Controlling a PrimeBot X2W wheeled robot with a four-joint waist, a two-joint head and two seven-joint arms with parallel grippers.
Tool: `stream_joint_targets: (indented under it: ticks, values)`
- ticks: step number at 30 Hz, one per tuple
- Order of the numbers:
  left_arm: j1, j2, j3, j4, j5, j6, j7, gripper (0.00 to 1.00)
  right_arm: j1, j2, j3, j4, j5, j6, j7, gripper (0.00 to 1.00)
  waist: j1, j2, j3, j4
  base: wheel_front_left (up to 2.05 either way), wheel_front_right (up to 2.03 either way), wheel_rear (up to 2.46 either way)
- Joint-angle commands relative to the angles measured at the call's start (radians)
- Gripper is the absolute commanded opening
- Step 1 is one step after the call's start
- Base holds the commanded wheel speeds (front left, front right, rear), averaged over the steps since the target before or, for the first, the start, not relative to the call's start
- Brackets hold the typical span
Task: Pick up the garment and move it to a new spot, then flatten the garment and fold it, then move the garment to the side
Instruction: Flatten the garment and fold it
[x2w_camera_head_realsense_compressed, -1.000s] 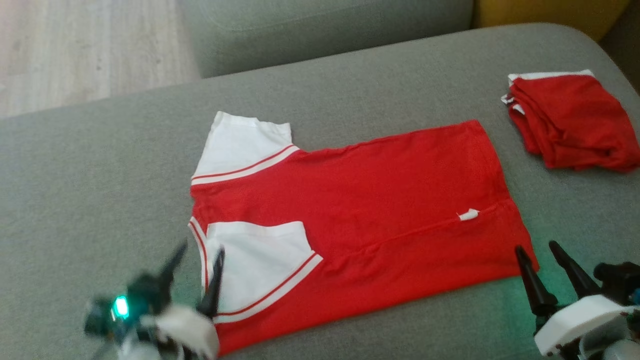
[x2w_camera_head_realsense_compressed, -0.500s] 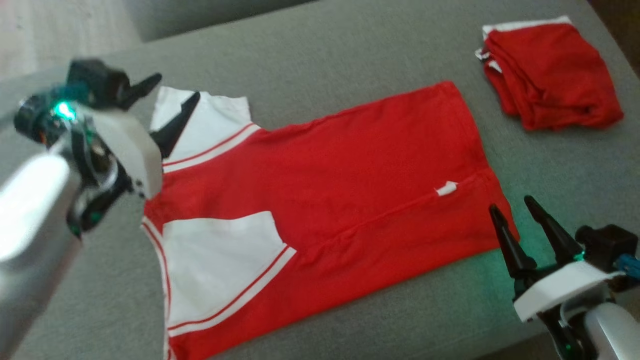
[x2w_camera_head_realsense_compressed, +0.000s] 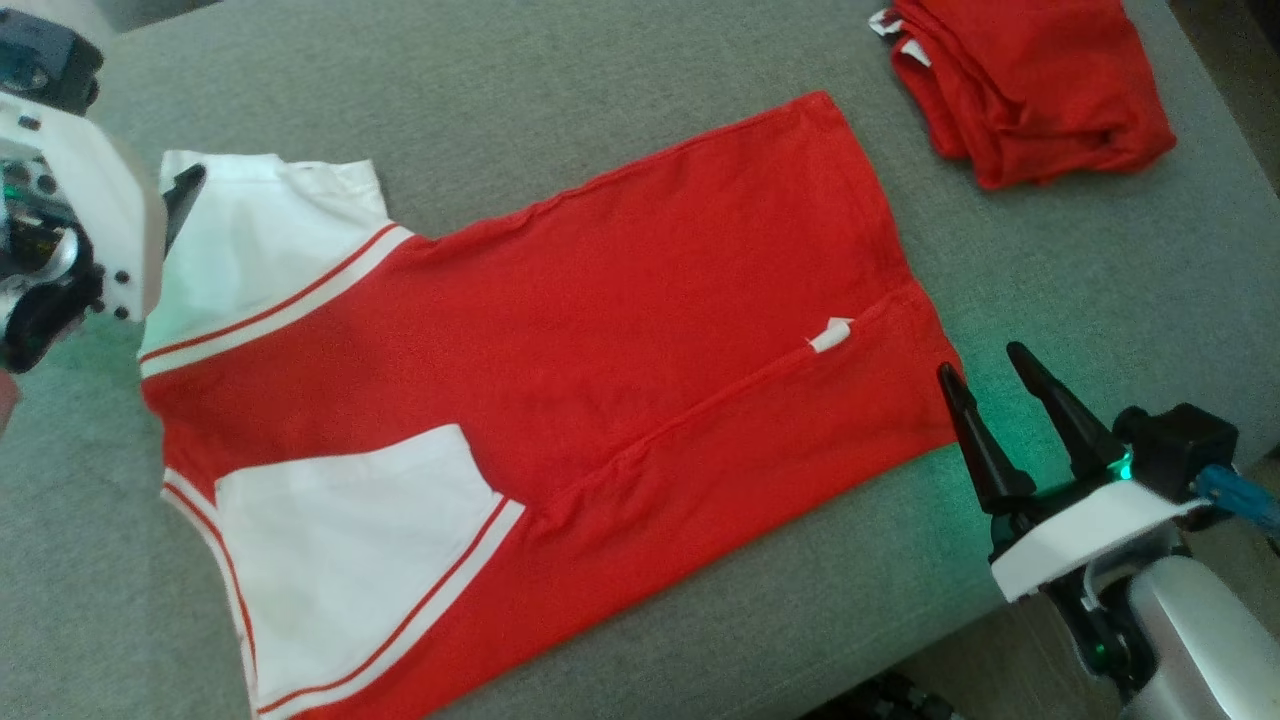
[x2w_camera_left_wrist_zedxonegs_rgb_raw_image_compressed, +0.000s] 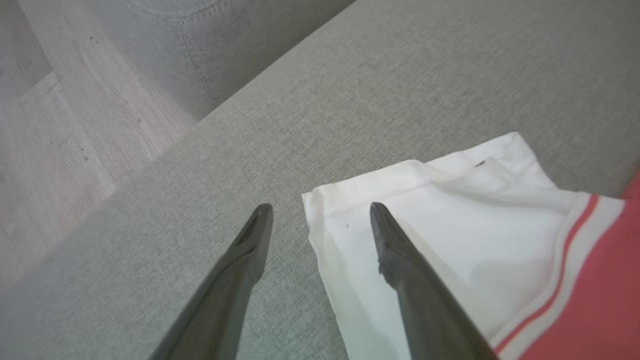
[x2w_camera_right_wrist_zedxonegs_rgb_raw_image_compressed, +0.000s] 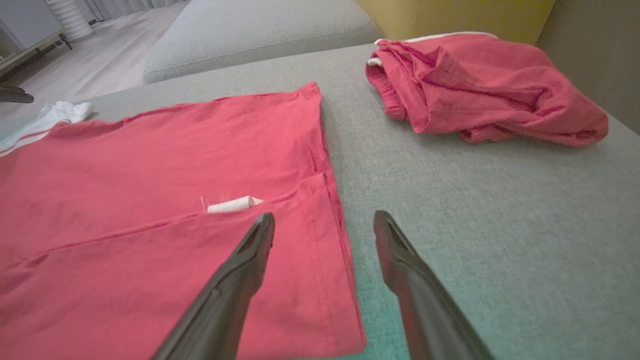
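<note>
The garment (x2w_camera_head_realsense_compressed: 600, 330) is a red T-shirt with white sleeves, spread flat on the grey cushion (x2w_camera_head_realsense_compressed: 560, 90), its nearer side folded over along a seam. My left gripper (x2w_camera_left_wrist_zedxonegs_rgb_raw_image_compressed: 320, 207) is open over the far white sleeve (x2w_camera_left_wrist_zedxonegs_rgb_raw_image_compressed: 450, 235). One finger stands above the sleeve's corner and the other above bare cushion. My right gripper (x2w_camera_head_realsense_compressed: 980, 360) is open and empty at the hem's near corner. In the right wrist view one finger (x2w_camera_right_wrist_zedxonegs_rgb_raw_image_compressed: 240, 270) is over the red hem (x2w_camera_right_wrist_zedxonegs_rgb_raw_image_compressed: 320, 280) and the other over the cushion.
A second red garment (x2w_camera_head_realsense_compressed: 1030, 90) lies crumpled or loosely folded at the far right of the cushion. The cushion's front edge (x2w_camera_head_realsense_compressed: 900, 650) runs just before my right arm. Wooden floor (x2w_camera_left_wrist_zedxonegs_rgb_raw_image_compressed: 60, 125) lies beyond the cushion on the left.
The head camera has tilted down and shifted. My left arm swung from the near sleeve up to the far sleeve. The right gripper stays by the hem corner, and both remain open.
</note>
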Motion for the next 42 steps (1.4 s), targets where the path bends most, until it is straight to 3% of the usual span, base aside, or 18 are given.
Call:
stream_joint_targets:
  ticks: [1,16,21,22,23,25,26,35,42]
  values:
    - [-0.068,0.046,0.038,0.0,-0.002,-0.004,0.004,1.0,-0.009,-0.021,0.018,-0.012,0.009,-0.001,-0.017,1.0,-0.0002,0.0,0.011,-0.013,0.0,0.0,0.0]
    - [-0.114,0.044,-0.005,0.103,0.02,-0.005,-0.03,1.0,-0.056,-0.026,0.046,0.034,0.027,-0.001,-0.058,1.0,-0.0002,0.0,0.052,-0.031,0.0,0.0,0.0]
    - [-0.107,0.043,-0.035,0.093,-0.016,-0.006,0.02,1.0,-0.067,-0.025,0.046,0.046,0.031,-0.001,-0.069,1.0,-0.0002,0.0,0.071,-0.034,0.0,0.0,0.0]
    - [-0.106,0.047,-0.045,0.087,-0.021,-0.006,0.034,0.94,-0.068,-0.025,0.045,0.049,0.031,-0.001,-0.071,1.0,-0.0002,0.0,0.074,-0.034,0.0,0.0,0.0]
    - [-0.108,0.053,-0.051,0.082,-0.025,-0.006,0.039,0.51,-0.071,-0.025,0.045,0.052,0.031,-0.001,-0.073,1.0,-0.0002,0.0,0.078,-0.034,0.0,0.0,0.0]
    - [-0.113,0.062,-0.059,0.074,-0.023,-0.006,0.035,0.04,-0.077,-0.025,0.044,0.058,0.031,-0.001,-0.076,1.0,-0.0002,0.0,0.081,-0.032,0.0,0.0,0.0]
    - [-0.116,0.065,-0.062,0.073,-0.019,-0.006,0.026,0.0,-0.081,-0.027,0.042,0.061,0.032,-0.001,-0.076,1.0,-0.0002,0.0,0.081,-0.029,0.0,0.0,0.0]
    - [-0.133,0.053,-0.098,0.053,-0.006,-0.006,-0.087,0.0,-0.163,-0.045,0.009,0.066,0.048,-0.001,-0.051,1.0,-0.0002,0.0,0.041,0.008,0.0,0.0,0.0]
    - [-0.175,0.059,-0.143,0.014,-0.011,-0.006,-0.126,0.0,-0.376,-0.024,0.013,0.151,0.03,-0.001,0.151,1.0,-0.0002,0.0,0.042,0.044,0.0,0.0,0.0]
